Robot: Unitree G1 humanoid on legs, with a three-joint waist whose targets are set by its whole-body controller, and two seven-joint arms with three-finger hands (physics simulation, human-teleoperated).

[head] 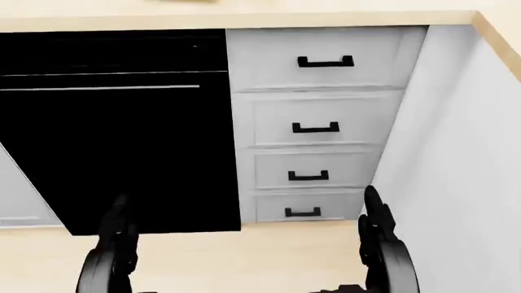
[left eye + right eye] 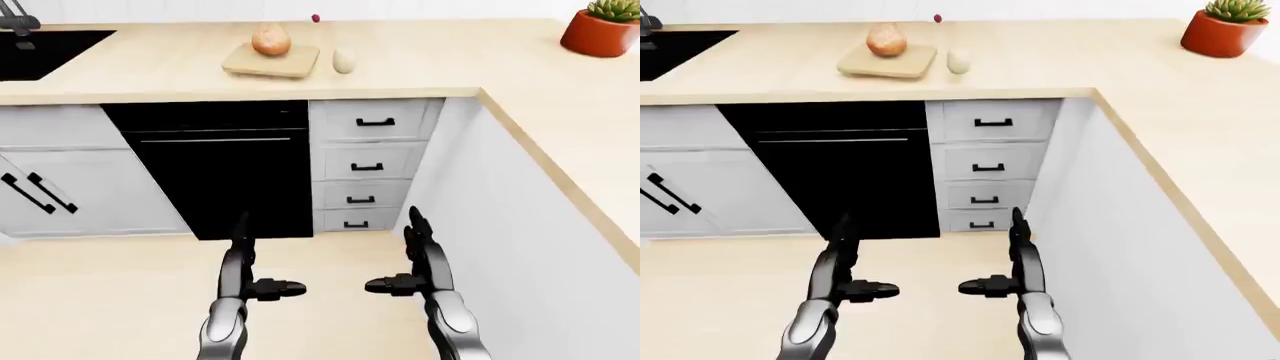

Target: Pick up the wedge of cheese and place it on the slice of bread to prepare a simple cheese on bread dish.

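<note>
Counter (image 2: 420, 60) of pale wood runs across the top of the left-eye view and turns down its right side. On it, above the black oven (image 2: 215, 169), a wooden board (image 2: 270, 60) carries a rounded orange-tan item (image 2: 271, 39); whether this is the bread cannot be told. Just right of the board lies a pale oval lump (image 2: 344, 60), too small to identify as cheese. A potted succulent (image 2: 602, 28) is cut off at the counter's far right corner, a dark sink (image 2: 45, 51) at its left. Below the oven, left hand (image 2: 262, 281) and right hand (image 2: 405, 277) hang over the floor, fingers together, holding nothing. The head view cuts off the countertop.
</note>
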